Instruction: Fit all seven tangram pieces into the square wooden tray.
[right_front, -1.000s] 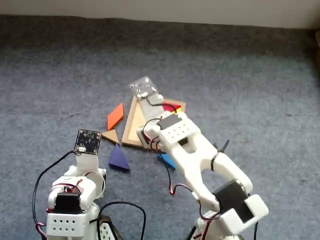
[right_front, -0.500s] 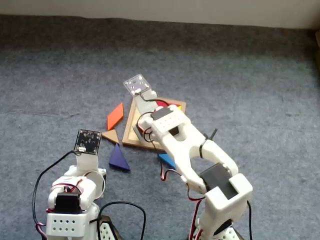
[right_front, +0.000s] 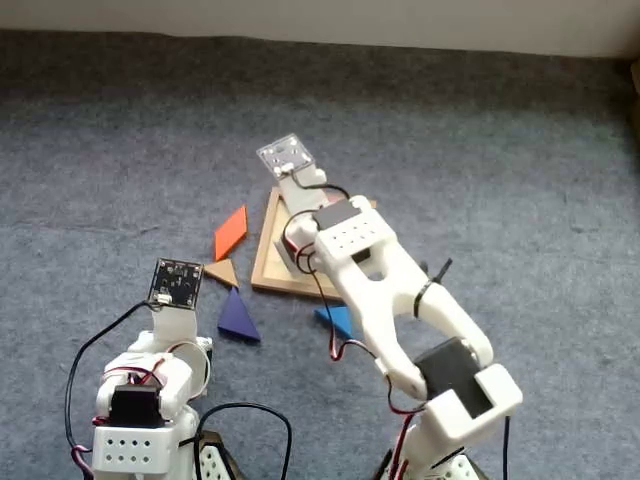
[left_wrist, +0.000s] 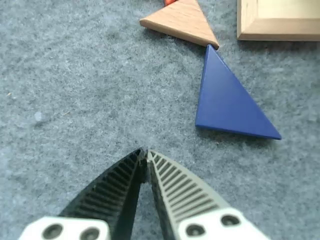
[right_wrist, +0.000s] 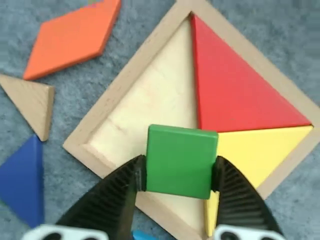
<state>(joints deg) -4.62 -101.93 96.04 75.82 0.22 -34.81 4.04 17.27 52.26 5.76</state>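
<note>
Over the tray (right_wrist: 127, 80), the right gripper (right_wrist: 177, 172) squeezes the green square (right_wrist: 182, 160); the left gripper (left_wrist: 146, 155) is pinched together near the blue triangle (left_wrist: 225, 102).

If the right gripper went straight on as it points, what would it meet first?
Probably the bare floor of the square wooden tray, beside the yellow triangle piece, with the held green square block touching first; depth is unclear.

Green square (right_wrist: 182, 161), red triangle (right_wrist: 235, 90), orange parallelogram (right_wrist: 72, 37)
</note>
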